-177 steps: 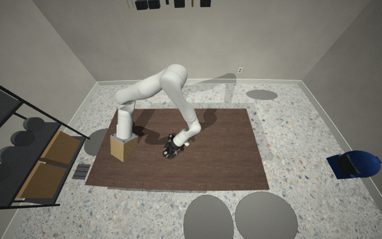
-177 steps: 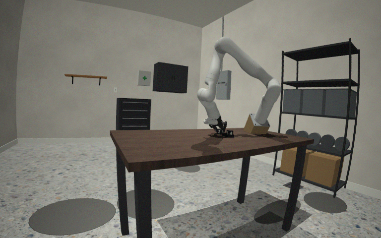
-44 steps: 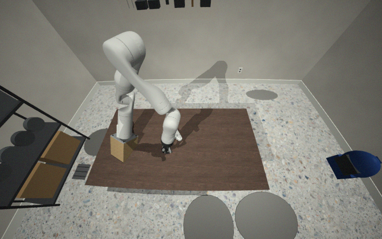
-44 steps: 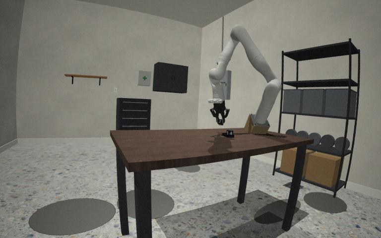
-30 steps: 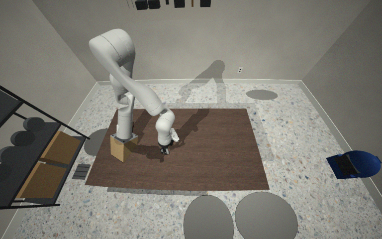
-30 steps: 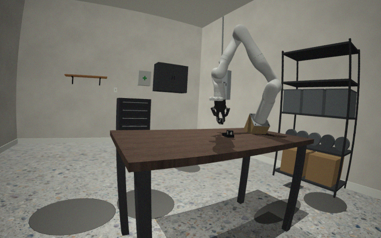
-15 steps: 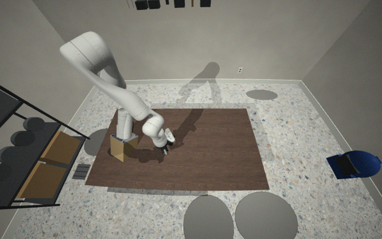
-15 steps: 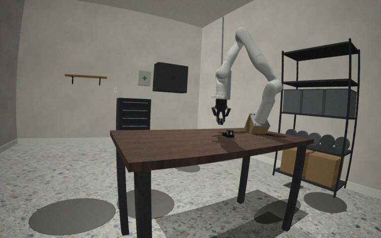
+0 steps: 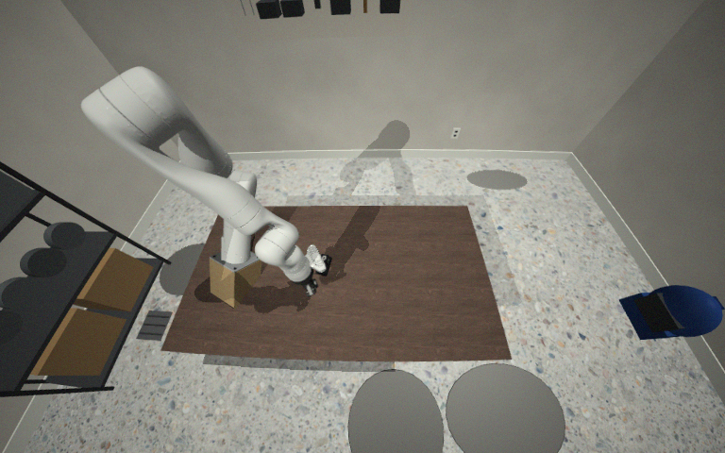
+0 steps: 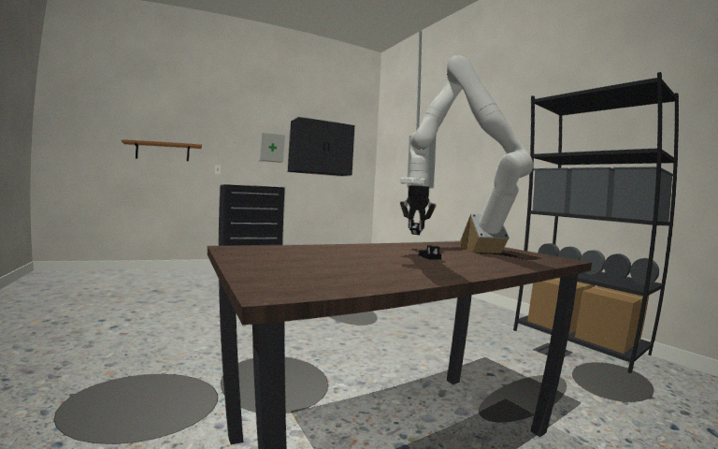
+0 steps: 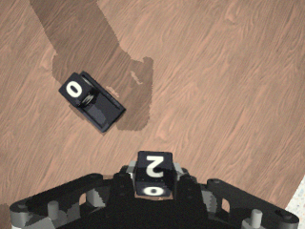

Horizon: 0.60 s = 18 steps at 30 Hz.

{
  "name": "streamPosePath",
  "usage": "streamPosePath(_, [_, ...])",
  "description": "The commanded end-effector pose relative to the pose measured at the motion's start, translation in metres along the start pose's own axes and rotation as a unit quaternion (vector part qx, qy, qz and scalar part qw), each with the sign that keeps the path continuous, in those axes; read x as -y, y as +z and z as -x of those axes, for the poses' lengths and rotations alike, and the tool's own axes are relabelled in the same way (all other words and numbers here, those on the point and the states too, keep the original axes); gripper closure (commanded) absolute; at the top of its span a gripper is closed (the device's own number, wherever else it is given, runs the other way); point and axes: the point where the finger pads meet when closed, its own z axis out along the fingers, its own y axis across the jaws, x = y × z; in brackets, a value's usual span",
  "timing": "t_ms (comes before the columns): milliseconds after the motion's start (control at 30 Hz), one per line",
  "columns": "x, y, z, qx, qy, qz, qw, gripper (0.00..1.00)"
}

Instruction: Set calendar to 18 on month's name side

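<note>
One cube (image 11: 154, 175) sits pinched in the gripper (image 11: 154, 186) — faces 2 and 0 showing in the wrist view — above the table (image 11: 216, 57), apart from the tray (image 11: 102, 110) holding the other cube (image 11: 76, 91), showing 0. Exterior view: the gripper (image 10: 416, 226) hangs clear above the tray (image 10: 429, 253).

You see a black shelf rack (image 10: 658, 158) holding grey bins (image 10: 600, 189) and cardboard boxes (image 10: 609, 317); a drawer cabinet (image 10: 251, 214) stands behind the table (image 10: 328, 281).
</note>
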Motion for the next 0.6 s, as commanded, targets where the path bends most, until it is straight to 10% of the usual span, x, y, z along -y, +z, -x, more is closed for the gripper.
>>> streamPosePath(0, [0.0002,0.0005,0.0038,-0.022,0.008,-0.003,1.0,0.72])
streamPosePath(300, [0.0,0.0,0.0046,-0.109,0.007,0.0,0.994,0.72])
streamPosePath(567, [-0.0003,-0.0006,0.0041,-0.121,0.007,0.002,0.993,0.72])
